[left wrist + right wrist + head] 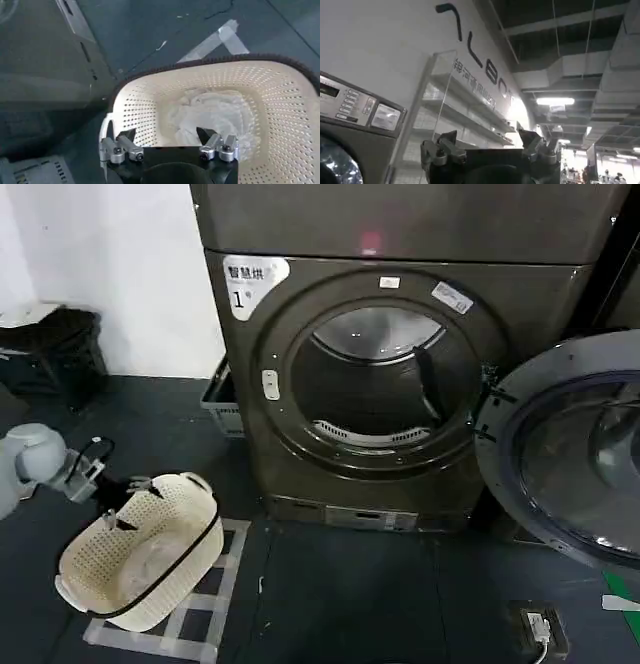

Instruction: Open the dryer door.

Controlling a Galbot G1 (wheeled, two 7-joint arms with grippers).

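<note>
The dryer [250, 434], dark grey-brown with a white "1" sticker, stands in the middle of the head view with its round drum opening [375, 384] uncovered. The dryer door [560, 454], chrome-rimmed with dark glass, hangs swung wide open to the right. My left gripper [125, 504] is low on the left, open above a cream perforated basket [190, 529]. In the left wrist view that gripper [166, 135] hovers over the basket [280, 100], which holds white cloth [210, 115]. My right gripper [487, 137] is open, holds nothing, and points up toward a wall and ceiling.
A grey crate [222, 399] sits against the dryer's left side. A black stool [55, 349] stands at the far left. Pale tape marks [200, 624] lie under the basket. A small device [540, 629] lies on the floor below the door. A control panel [350, 102] shows beside the right gripper.
</note>
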